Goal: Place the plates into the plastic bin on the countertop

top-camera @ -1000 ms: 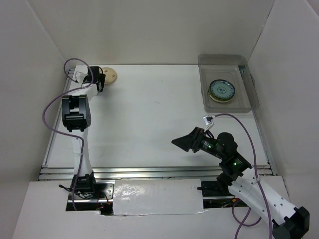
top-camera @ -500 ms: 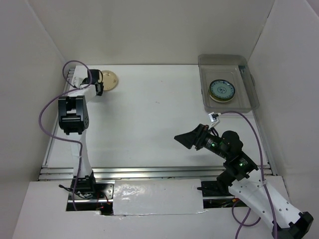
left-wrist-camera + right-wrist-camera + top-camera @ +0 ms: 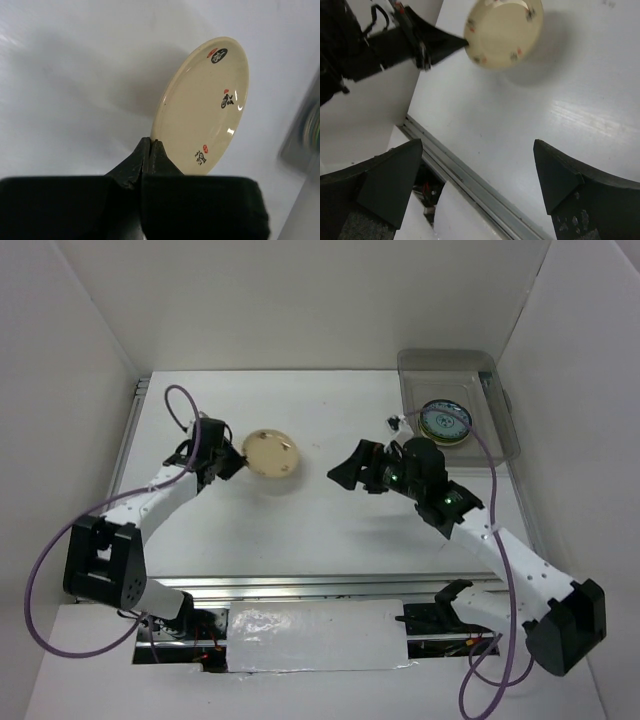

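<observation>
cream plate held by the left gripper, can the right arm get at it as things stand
Probably yes. The right gripper is open and faces the cream plate, with only bare countertop between them. The left gripper pinches just one edge of its rim, leaving the rest free.

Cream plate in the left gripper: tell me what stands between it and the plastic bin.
The right gripper, jaws open, hangs over the countertop between the cream plate, pinched by the left gripper, and the plastic bin. Nothing else shows there.
</observation>
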Robot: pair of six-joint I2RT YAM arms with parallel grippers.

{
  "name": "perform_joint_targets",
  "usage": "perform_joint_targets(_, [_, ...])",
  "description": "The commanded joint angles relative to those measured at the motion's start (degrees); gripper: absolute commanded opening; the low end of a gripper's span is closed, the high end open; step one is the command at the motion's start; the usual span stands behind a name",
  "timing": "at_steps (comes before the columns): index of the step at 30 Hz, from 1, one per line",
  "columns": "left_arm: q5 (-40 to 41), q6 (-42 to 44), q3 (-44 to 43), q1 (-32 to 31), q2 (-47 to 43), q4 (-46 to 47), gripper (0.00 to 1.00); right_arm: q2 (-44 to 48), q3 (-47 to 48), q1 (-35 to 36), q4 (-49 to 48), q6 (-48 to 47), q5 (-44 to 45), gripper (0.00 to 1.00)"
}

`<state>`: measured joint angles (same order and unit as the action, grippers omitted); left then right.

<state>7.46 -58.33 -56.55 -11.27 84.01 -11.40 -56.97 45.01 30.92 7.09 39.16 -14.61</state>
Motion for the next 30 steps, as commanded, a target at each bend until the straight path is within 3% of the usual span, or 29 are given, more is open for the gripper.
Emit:
perform_joint_targets(1, [-10.26, 5.15, 5.56, -3.75, -6.55, 1.55, 0.00, -8.55, 9.28, -0.07, 3.52, -7.07, -0.95, 1.00])
perform_joint_targets(7, [-19.84, 5.68, 10.84, -9.73, -16.66, 4.27, 0.00, -18.17, 6.95, -0.68, 2.68, -7.26, -4.81, 0.97])
perform_joint_targets(13, [-23.81, 4.89, 15.33, -12.73, -20.99, 6.56, 0.00, -15.37, -2.38, -1.30, -3.65, -5.49, -8.93, 0.90])
perform_joint_targets(14, [-25.64, 4.54, 15.94, -12.73, -21.16, 7.87, 0.00, -14.75, -3.08, -1.12, -4.27, -5.06, -9.73, 0.86])
perform_joint_targets(15, [-26.44, 4.36, 17.17, -12.81, -21.17, 8.75, 0.00, -14.23, -4.31, -1.12, -5.06, -4.88, -10.69, 0.73])
perform_joint_targets(17, [-28.72, 3.92, 18.32, -12.81, -20.90, 10.86, 0.00, -12.12, -5.37, -1.12, -6.65, -4.27, -12.02, 0.58])
perform_joint_targets(19, [-29.17, 3.66, 19.55, -12.99, -20.29, 10.87, 0.00, -9.75, -6.69, -1.30, -8.48, -3.13, -12.46, 0.33])
perform_joint_targets(21, [-29.35, 3.75, 20.16, -12.99, -19.67, 10.87, 0.00, -7.56, -7.65, -1.39, -9.98, -1.99, -12.20, 0.00])
perform_joint_targets(29, [-30.32, 3.22, 21.23, -13.08, -18.70, 12.90, 0.00, -4.82, -8.71, -4.28, -11.05, 3.11, -8.68, 0.00])
perform_joint_targets(30, [-27.71, 3.30, 20.79, -12.99, -19.40, 11.59, 0.52, -4.64, -8.80, -4.89, -10.79, 3.73, -8.07, 0.00])
